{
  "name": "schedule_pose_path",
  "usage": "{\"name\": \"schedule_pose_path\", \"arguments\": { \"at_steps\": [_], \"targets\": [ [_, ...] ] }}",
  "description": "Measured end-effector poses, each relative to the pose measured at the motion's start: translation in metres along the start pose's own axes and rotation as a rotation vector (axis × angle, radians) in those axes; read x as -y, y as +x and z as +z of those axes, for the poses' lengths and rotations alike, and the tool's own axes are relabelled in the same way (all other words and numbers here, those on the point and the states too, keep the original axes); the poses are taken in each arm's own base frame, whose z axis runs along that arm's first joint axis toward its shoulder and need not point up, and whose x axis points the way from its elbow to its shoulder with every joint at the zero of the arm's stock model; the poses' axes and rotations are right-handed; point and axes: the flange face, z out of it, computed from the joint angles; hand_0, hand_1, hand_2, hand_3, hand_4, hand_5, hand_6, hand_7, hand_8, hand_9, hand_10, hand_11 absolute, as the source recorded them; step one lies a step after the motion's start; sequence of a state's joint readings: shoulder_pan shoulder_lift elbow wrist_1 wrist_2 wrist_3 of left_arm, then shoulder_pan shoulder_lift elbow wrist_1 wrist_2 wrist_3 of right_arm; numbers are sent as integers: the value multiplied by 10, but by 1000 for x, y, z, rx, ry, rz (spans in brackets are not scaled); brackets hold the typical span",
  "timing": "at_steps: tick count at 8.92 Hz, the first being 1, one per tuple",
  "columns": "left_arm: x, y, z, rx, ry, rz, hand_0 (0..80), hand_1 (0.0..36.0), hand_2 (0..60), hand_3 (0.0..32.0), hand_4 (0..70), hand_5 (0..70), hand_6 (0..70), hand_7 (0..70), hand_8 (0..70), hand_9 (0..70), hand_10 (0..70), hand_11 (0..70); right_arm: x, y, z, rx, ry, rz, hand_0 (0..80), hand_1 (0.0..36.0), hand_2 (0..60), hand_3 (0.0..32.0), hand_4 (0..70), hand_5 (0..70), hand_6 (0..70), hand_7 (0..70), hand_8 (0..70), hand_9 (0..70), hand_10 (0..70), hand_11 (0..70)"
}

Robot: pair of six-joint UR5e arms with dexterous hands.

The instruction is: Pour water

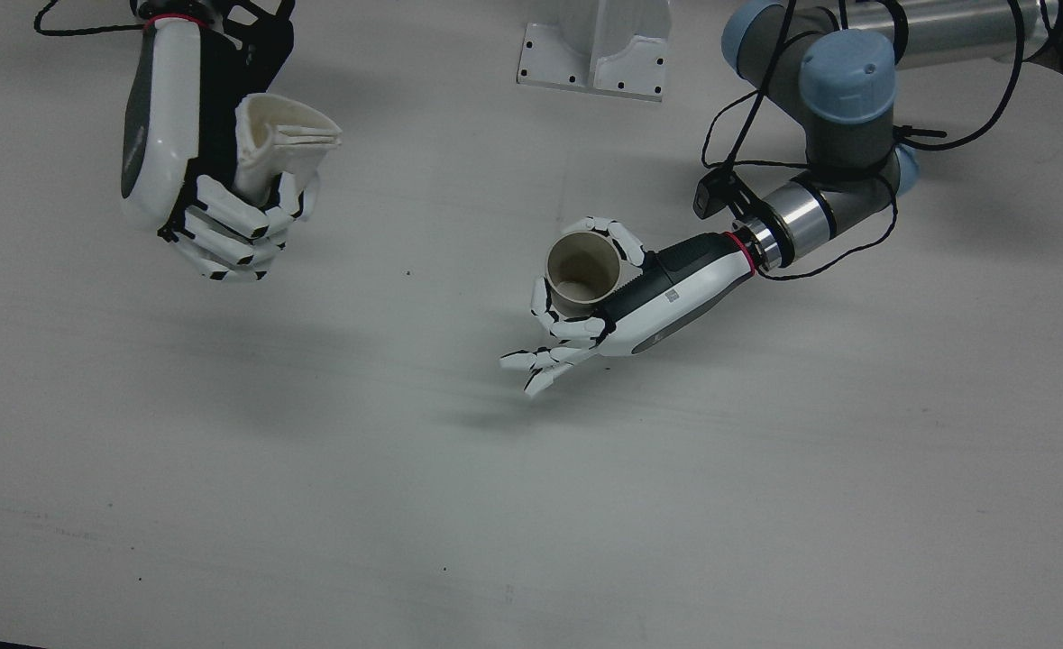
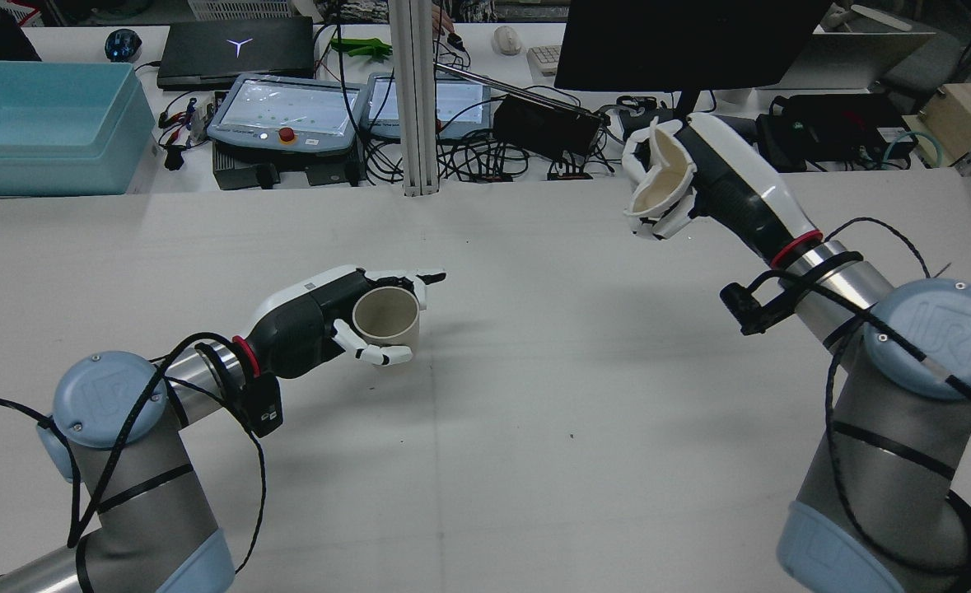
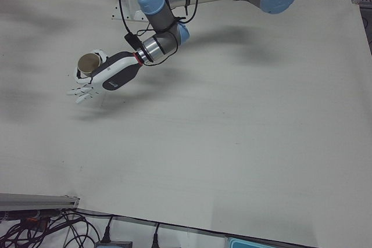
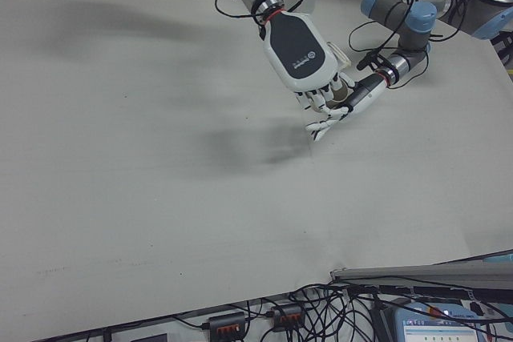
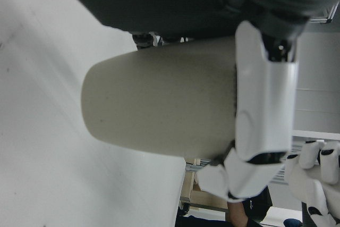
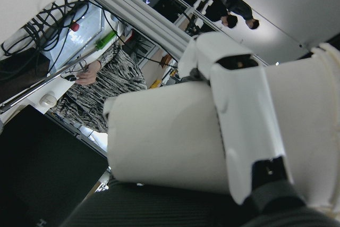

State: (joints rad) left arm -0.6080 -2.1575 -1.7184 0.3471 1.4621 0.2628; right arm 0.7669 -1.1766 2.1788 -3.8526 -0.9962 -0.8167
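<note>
A: Left hand first. State?

B: Wrapped on a beige cylindrical paper cup, thumb and one or two fingers around the wall, the other fingers splayed out past it, touching nothing. Cup upright, mouth up, round, inside looks dry from the front view. Rear view has the same hand and cup low over the grey-white tabletop; base touching or just above, cannot tell.

A: Right hand?

B: Right hand is raised well above the table, fingers clenched tight on a second cup, a white crumpled paper cup. Rim is squashed into folds, cup tilted on its side. In the rear view that hand holds the crushed cup with its mouth facing toward the camera and somewhat down.

A: Cups relative to each other?

B: Well apart, each on its own half of the table. No water visible in either.

A: Anything else?

B: White mounting bracket at the table's robot-side edge between the arms. Past the far edge in the rear view, a light blue plastic bin.
</note>
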Motion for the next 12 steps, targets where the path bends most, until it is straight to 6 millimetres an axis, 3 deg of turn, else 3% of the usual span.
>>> {"name": "schedule_pose_path", "arguments": {
  "at_steps": [1,3,4,5,6,8,9,10,11,12],
  "targets": [
    [43,9,-39,-19,12,7,616,360,600,0,618,700,85,153,7,22,40,80,55,-11,-8,61,30,137,800,360,600,0,411,700,633,700,520,678,595,700],
    [125,35,-124,-72,52,26,607,360,600,0,620,700,86,154,7,21,38,77,134,-25,-13,98,47,294,800,360,600,0,329,700,611,682,543,700,628,700],
    [163,54,-172,-109,80,37,606,360,600,0,626,700,87,155,7,22,39,78,180,-19,-14,90,41,355,800,360,600,0,381,700,647,700,560,700,631,700],
    [193,73,-215,-148,105,49,601,360,600,0,626,700,87,155,7,20,37,75,232,4,-17,79,41,418,800,360,600,0,407,700,665,700,571,700,637,700],
    [222,89,-257,-187,130,62,603,360,600,0,634,700,87,157,7,22,38,76,296,45,-26,68,56,486,800,360,600,0,425,700,693,700,594,700,663,700],
    [269,106,-332,-243,185,77,586,360,600,0,618,700,80,149,6,21,38,75,428,137,-69,51,120,559,800,360,600,0,479,700,700,700,622,700,700,700],
    [287,107,-355,-254,209,82,587,359,600,0,626,700,81,151,6,22,38,74,476,169,-93,44,162,561,800,360,600,0,482,700,700,700,626,700,700,700],
    [301,106,-369,-258,228,86,582,353,600,0,619,700,79,149,5,20,39,75,512,193,-113,36,199,556,800,360,600,0,484,700,700,700,628,700,700,700],
    [314,103,-379,-258,244,90,583,350,600,0,620,700,80,150,6,21,40,77,537,210,-130,29,229,548,797,359,600,0,433,700,555,622,494,650,550,700],
    [322,101,-384,-257,252,93,582,352,600,0,618,700,80,150,6,20,40,76,555,216,-142,30,250,542,580,201,119,0,341,389,257,310,241,229,142,220]
  ]
}}
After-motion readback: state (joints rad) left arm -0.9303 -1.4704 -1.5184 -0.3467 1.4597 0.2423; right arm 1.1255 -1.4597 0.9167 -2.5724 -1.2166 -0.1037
